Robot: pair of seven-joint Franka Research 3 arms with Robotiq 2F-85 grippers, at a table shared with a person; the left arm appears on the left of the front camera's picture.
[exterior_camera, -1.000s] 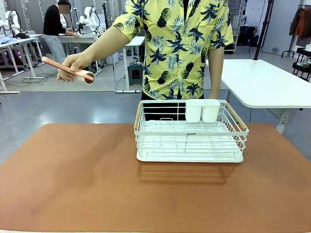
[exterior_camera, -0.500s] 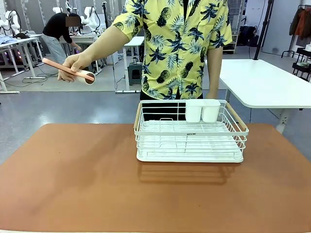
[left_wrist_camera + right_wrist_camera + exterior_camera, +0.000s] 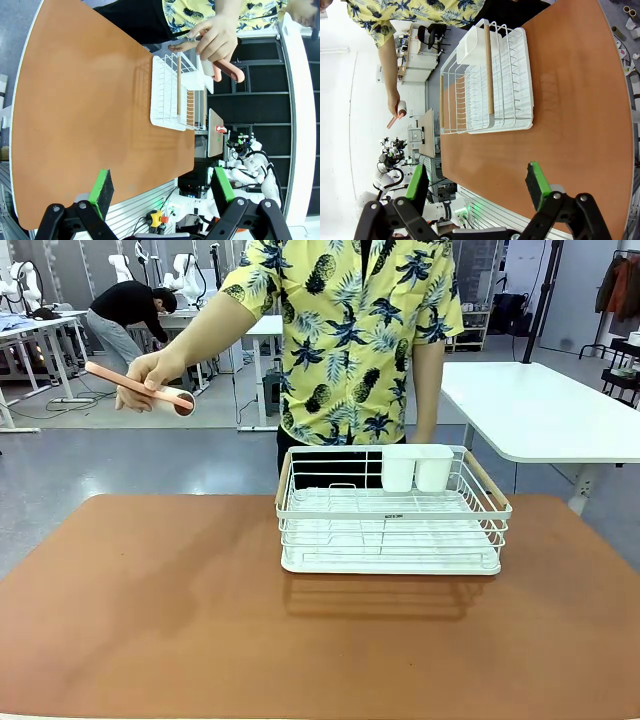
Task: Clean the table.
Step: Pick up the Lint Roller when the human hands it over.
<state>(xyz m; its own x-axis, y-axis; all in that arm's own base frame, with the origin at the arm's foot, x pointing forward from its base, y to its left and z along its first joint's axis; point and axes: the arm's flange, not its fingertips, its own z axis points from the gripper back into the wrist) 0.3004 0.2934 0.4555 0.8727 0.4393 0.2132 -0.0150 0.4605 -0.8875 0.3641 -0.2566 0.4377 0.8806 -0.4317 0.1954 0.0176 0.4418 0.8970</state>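
Note:
The wide terracotta table [image 3: 150,610] carries a white wire dish rack [image 3: 392,530] at its far middle. A person in a yellow patterned shirt stands behind the rack. Their outstretched hand [image 3: 148,368] holds a pink-handled roller with a white cylinder head [image 3: 165,393] in the air, beyond the table's far left edge. In the left wrist view my left gripper [image 3: 161,186] is open and empty above the table [image 3: 90,110], far from the rack [image 3: 172,95] and the roller [image 3: 225,70]. My right gripper [image 3: 476,181] is open too, held well away from the rack [image 3: 490,85].
Two white cups [image 3: 416,468] sit in the rack's far right corner, and wooden handles run along its ends. A white-topped table [image 3: 540,410] stands behind on the right. Bare tabletop lies left of and in front of the rack.
The person's body has shifted a little to the left. The hand holding the roller has barely moved. Rack and grippers have not moved.

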